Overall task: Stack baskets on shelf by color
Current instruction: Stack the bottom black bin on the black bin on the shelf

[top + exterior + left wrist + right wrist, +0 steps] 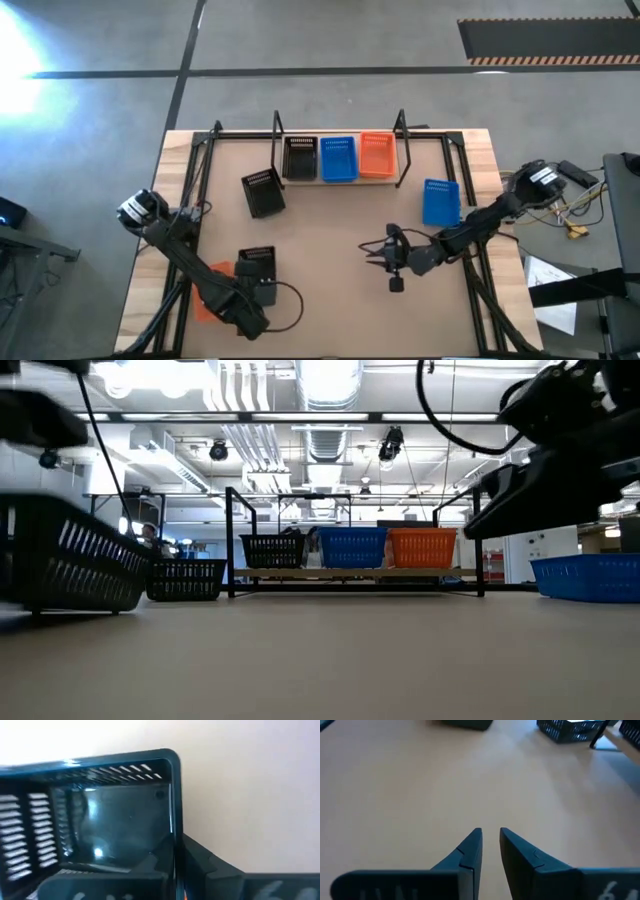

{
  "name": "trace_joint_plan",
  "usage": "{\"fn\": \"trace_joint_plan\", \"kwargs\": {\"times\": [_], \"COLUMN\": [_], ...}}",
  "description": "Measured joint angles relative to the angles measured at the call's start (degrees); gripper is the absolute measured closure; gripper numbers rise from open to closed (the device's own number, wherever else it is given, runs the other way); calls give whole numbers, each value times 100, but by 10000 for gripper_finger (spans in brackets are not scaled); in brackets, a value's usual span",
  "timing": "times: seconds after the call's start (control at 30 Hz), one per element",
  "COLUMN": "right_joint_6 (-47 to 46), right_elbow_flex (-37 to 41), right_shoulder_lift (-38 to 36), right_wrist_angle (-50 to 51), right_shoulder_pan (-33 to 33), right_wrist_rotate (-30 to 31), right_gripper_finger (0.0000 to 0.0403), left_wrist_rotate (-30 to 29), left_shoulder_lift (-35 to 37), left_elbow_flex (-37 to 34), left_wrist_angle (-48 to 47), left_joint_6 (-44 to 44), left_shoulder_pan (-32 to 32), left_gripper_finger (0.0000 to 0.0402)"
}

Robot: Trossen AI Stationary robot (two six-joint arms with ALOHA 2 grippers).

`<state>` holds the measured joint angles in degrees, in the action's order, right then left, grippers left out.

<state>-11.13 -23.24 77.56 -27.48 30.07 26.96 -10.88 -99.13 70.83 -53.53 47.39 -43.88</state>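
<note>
Fingers of the left gripper (258, 283) clamp the rim of a black basket (257, 262) at the table's near left. The right gripper (372, 253) hovers mid-table, fingers slightly apart, holding nothing. Farther back, the shelf (338, 181) carries black, blue and orange baskets side by side.

tabletop (330, 250): brown, under both grippers | striped floor mat (545, 40): grey floor, far beyond right gripper | papers (550, 290): off table, to the right of right gripper | cables (575, 215): outside right arm's base
</note>
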Motion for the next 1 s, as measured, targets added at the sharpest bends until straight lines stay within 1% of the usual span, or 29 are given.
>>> {"fn": "trace_joint_plan", "kwargs": {"times": [0.1, 0.17, 0.27, 0.4, 0.47, 0.53, 0.73, 0.83, 0.9, 1.0], "right_joint_6": [-300, -545, -832, -858, -853, -853, -932, -934, -936, -929], "right_elbow_flex": [0, 0, 0, 4, 4, 4, 4, 5, 5, 4], "right_shoulder_lift": [-427, -692, -970, -1080, -1054, -981, -661, -436, -283, -36], "right_wrist_angle": [759, 1209, 1631, 1658, 1637, 1600, 1485, 1189, 1005, 738], "right_shoulder_pan": [141, 237, 334, 395, 395, 395, 393, 393, 393, 393], "right_wrist_rotate": [-11, -3, 9, 15, 32, 166, 647, 659, 660, 659], "right_gripper_finger": [344, 344, 344, 344, 344, 344, 344, 344, 344, 344], "left_wrist_rotate": [10, -111, -737, -1534, -1848, -2008, -2115, -2121, -2116, -2082], "left_shoulder_lift": [1, 4, 6, 28, 28, 30, 37, 37, 25, -4], "left_elbow_flex": [443, 729, 1139, 1567, 1719, 1844, 1959, 1902, 1849, 1772], "left_wrist_angle": [13, 9, 4, -109, -281, -370, -293, -69, 42, 88], "left_joint_6": [-527, -818, -1412, -2283, -2733, -3284, -4941, -5664, -6012, -6332], "left_shoulder_pan": [56, 157, 391, 921, 1319, 1786, 3541, 4383, 4853, 5379], "left_gripper_finger": [400, 400, 401, 401, 401, 401, 401, 401, 401, 401]}}
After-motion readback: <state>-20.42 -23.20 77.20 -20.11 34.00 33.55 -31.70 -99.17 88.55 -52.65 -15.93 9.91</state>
